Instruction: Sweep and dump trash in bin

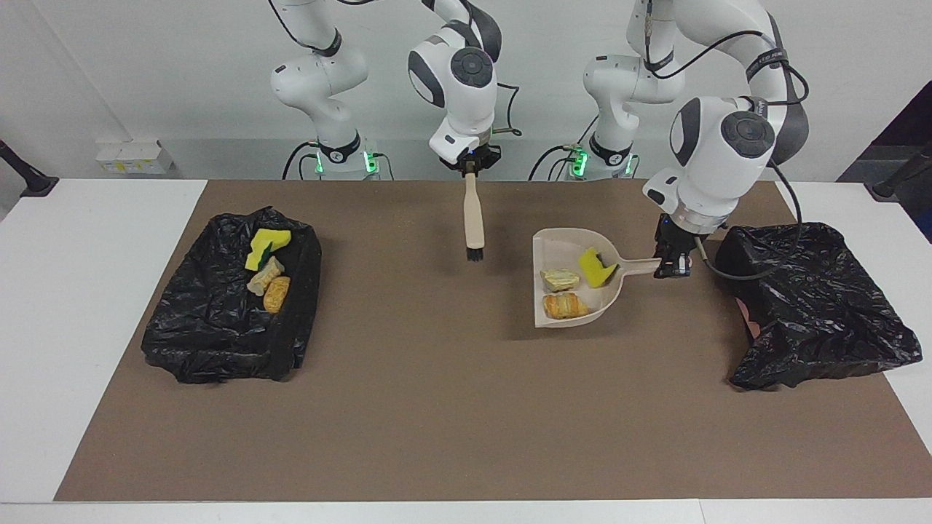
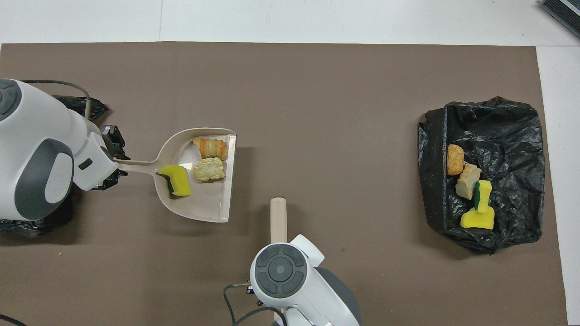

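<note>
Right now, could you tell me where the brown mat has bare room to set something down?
Bare: the wide strip of brown mat farthest from the robots, and the stretch between the bin holding trash and the brush. Crowded: around the dustpan beside the other black bin.

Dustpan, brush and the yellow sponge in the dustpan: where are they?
Dustpan (image 1: 561, 251): facing view, bare floor of the pan.
Brush (image 1: 474, 211): facing view, middle of its beige handle.
Yellow sponge (image 2: 179, 180): overhead view, its yellow top.
</note>
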